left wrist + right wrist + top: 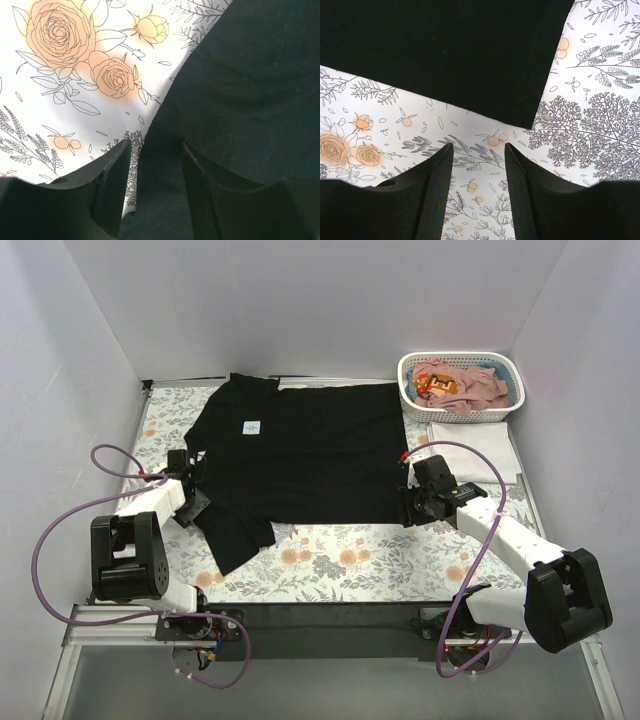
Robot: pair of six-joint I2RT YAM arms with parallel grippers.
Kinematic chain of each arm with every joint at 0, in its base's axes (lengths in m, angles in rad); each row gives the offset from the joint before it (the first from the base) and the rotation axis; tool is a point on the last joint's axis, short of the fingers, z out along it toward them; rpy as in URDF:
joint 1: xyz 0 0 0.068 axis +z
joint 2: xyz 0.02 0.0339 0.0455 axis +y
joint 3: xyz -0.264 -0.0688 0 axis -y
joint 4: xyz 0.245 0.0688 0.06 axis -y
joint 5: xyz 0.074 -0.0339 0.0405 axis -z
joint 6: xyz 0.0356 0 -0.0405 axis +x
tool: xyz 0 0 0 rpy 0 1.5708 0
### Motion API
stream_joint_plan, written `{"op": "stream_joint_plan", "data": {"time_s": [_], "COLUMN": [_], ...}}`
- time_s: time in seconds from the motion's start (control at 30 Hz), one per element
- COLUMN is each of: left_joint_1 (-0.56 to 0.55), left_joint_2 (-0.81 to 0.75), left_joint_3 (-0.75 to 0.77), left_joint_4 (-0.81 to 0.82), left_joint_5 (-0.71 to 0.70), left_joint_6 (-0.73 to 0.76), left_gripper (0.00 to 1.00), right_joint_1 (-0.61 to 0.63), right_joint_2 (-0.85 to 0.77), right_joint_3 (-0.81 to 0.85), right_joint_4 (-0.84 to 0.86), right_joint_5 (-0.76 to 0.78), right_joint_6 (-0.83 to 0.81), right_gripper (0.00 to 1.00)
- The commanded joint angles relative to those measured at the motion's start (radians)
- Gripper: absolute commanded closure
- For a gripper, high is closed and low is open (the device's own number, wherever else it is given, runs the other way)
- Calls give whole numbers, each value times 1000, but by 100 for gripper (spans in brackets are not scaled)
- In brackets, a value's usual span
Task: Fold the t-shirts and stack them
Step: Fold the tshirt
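A large black t-shirt (310,455) lies spread flat on the floral cloth (340,560), its white neck label (251,426) at the left. My left gripper (198,500) is open at the shirt's near-left sleeve; in the left wrist view the black fabric (240,85) runs between the open fingers (114,185) of that gripper (155,146). My right gripper (408,502) is open and empty over the cloth just short of the shirt's near-right corner (530,112), as the right wrist view of it (477,147) shows. Dusty-pink t-shirts (470,388) lie in the basket. A folded white t-shirt (478,448) lies to the right.
A white slotted basket (508,370) stands at the back right, with something orange (440,386) among the pink fabric. White walls close in the left, back and right sides. Purple cables loop beside both arm bases.
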Motion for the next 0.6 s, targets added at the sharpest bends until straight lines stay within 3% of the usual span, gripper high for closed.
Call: {"op": "stream_joint_plan", "data": {"time_s": [0.0, 0.1, 0.27, 0.4, 0.57], "left_joint_1": [4, 4, 4, 4, 5], "left_joint_2": [0, 9, 0, -2, 6], "left_joint_3": [9, -8, -27, -42, -44], "left_joint_4": [16, 19, 28, 41, 45], "left_joint_5": [-33, -30, -29, -23, -13], "left_joint_6": [7, 12, 24, 28, 32], "left_gripper": [57, 58, 68, 73, 87], "right_joint_1": [-2, -3, -6, -17, -26], "right_joint_2": [-24, -22, -8, 21, 58], "right_joint_3": [-16, -20, -19, -17, 3], "right_joint_4": [17, 15, 8, 5, 12], "right_joint_5": [7, 39, 138, 125, 140], "right_joint_6": [7, 23, 79, 126, 152], "right_gripper": [48, 48, 47, 43, 43]}}
